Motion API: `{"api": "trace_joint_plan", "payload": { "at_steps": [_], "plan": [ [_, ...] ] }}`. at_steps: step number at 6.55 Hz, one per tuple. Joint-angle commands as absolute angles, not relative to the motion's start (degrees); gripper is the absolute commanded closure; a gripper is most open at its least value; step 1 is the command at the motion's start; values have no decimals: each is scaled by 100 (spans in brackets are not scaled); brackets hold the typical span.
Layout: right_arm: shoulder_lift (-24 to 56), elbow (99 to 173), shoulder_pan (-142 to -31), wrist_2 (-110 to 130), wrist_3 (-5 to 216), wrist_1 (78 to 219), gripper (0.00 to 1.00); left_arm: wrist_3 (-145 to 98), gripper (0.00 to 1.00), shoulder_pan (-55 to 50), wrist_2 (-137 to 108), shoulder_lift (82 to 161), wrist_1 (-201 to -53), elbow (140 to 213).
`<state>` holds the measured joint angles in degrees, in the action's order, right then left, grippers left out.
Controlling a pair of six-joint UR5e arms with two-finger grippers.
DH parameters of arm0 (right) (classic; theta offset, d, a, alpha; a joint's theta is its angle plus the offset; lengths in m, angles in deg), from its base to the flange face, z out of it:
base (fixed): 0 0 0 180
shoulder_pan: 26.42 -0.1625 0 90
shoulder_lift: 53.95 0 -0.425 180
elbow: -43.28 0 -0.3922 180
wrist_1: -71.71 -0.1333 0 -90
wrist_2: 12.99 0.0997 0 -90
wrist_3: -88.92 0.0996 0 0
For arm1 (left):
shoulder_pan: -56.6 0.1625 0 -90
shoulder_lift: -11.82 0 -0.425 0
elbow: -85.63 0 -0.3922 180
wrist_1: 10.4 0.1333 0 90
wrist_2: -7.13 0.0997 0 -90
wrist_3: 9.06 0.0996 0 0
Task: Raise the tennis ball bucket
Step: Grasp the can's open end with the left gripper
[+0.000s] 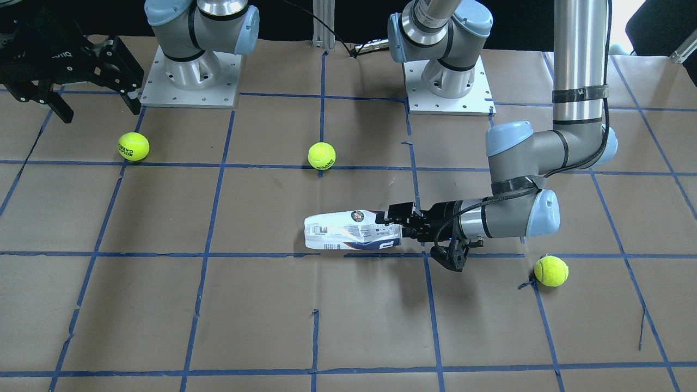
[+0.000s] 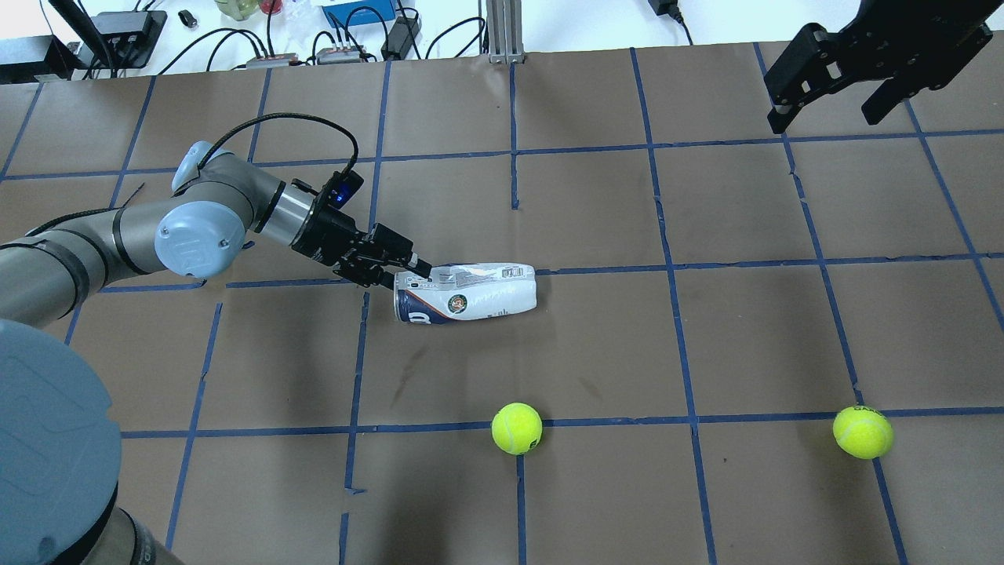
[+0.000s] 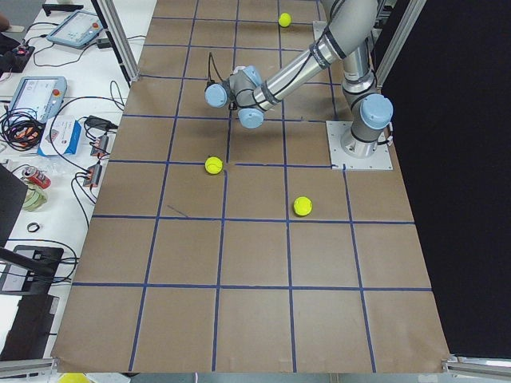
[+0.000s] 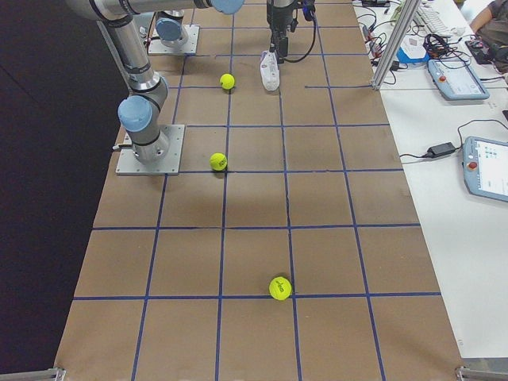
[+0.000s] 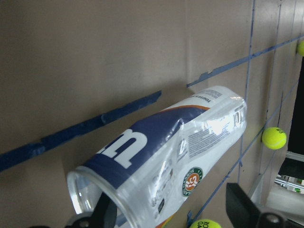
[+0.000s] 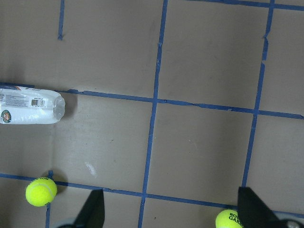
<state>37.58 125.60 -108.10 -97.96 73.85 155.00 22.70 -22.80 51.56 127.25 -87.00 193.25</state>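
The tennis ball bucket [image 1: 348, 231] is a clear can with a white and navy label, lying on its side near the table's middle. It also shows in the overhead view [image 2: 471, 292], the left wrist view [image 5: 180, 152] and the right wrist view [image 6: 28, 103]. My left gripper [image 1: 402, 224] is at the can's open navy end. In the left wrist view its fingers stand wide apart. One finger [image 5: 102, 211] shows through the can's mouth, the other [image 5: 247, 204] is outside the wall. My right gripper [image 1: 92, 103] hangs open and empty, high and far from the can.
Five yellow-green tennis balls lie loose on the brown paper, among them one [image 1: 133, 146] under my right gripper, one [image 1: 322, 155] behind the can towards the bases, and one [image 1: 551, 271] below my left forearm. The arm bases [image 1: 190, 76] stand at the table's back.
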Motion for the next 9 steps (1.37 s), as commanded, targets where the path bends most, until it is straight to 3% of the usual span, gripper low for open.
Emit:
{"api": "trace_joint_plan", "payload": {
  "at_steps": [1,2,3,4,7,9],
  "plan": [
    [3755,12564,-10807,-9798,7371,15521,0,2285,41,-2102,4608,12722,-8730,19513],
    [3755,12564,-10807,-9798,7362,15503,0,2215,57,-2031,4598,12704,-8747,19506],
    [3755,12564,-10807,-9798,7362,15503,0,2197,84,-2030,4589,12704,-8756,19506],
    [3755,12564,-10764,-9789,7336,15529,0,2058,99,-2030,4572,12696,-8756,19497],
    [3746,12564,-10772,-9745,7345,15521,0,834,100,-2152,4001,12250,-8669,19270],
    [3746,12564,-10763,-9745,7345,15521,0,-294,100,-2214,4052,11678,-8668,18674]
  ]
}}
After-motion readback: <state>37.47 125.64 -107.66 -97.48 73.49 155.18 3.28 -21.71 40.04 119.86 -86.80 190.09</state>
